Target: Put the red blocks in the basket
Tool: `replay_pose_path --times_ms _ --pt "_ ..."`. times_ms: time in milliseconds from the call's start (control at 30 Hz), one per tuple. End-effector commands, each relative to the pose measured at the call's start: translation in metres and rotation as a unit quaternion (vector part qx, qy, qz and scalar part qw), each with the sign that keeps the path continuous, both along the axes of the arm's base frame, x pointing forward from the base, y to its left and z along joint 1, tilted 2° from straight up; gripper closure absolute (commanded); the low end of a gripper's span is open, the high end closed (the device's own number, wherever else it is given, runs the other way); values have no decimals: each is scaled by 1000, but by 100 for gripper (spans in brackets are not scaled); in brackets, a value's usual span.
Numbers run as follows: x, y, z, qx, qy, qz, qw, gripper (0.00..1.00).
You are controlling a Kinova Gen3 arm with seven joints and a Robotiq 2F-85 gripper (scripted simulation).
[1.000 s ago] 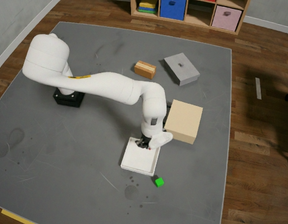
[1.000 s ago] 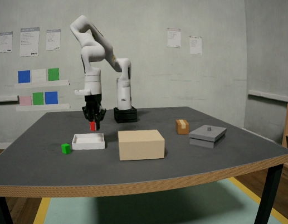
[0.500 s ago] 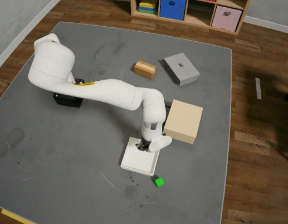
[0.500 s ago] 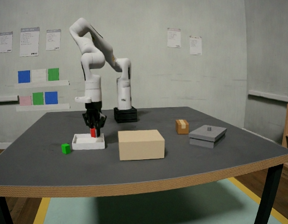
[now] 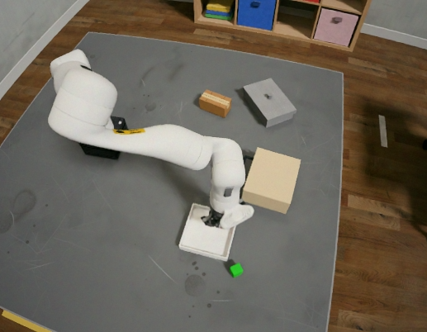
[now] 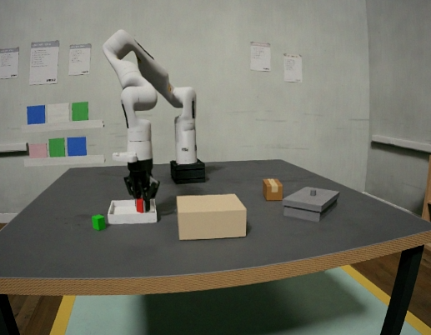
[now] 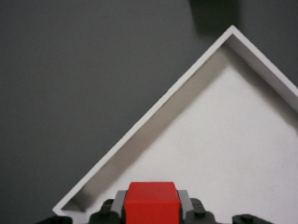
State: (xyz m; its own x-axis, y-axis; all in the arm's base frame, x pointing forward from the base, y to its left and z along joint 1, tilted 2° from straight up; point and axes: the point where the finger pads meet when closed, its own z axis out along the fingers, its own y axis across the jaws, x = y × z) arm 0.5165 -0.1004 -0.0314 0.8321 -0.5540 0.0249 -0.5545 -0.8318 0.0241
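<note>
My gripper (image 5: 211, 220) (image 6: 142, 204) is shut on a red block (image 6: 139, 205) (image 7: 152, 205). It holds the block low inside the white basket (image 5: 203, 253) (image 6: 131, 218) (image 7: 160, 102), near its back part in the top view. Whether the block touches the basket floor I cannot tell. No other block shows in the basket. The light wooden cabinet (image 5: 274, 175) (image 6: 212, 221) stands beside the basket; its drawer side faces away from the exterior view and is mostly hidden by the arm. The grey metal box (image 5: 279, 120) (image 6: 301, 214) has its knobbed lid (image 5: 277, 103) (image 6: 304, 198) on top.
A green block (image 5: 236, 270) (image 6: 98, 222) lies on the table just outside a basket corner. A small brown taped box (image 5: 215, 105) (image 6: 273, 190) stands near the metal box. A dark part (image 5: 248, 160) shows between the arm and the cabinet.
</note>
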Motion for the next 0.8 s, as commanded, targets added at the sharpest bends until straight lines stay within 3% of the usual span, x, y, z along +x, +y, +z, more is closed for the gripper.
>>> replay_pose_path --times_ms 0,767 --pt "1 0 -3 0 -1 0 1000 90" --pt "1 -1 -11 0 -1 0 1000 90"
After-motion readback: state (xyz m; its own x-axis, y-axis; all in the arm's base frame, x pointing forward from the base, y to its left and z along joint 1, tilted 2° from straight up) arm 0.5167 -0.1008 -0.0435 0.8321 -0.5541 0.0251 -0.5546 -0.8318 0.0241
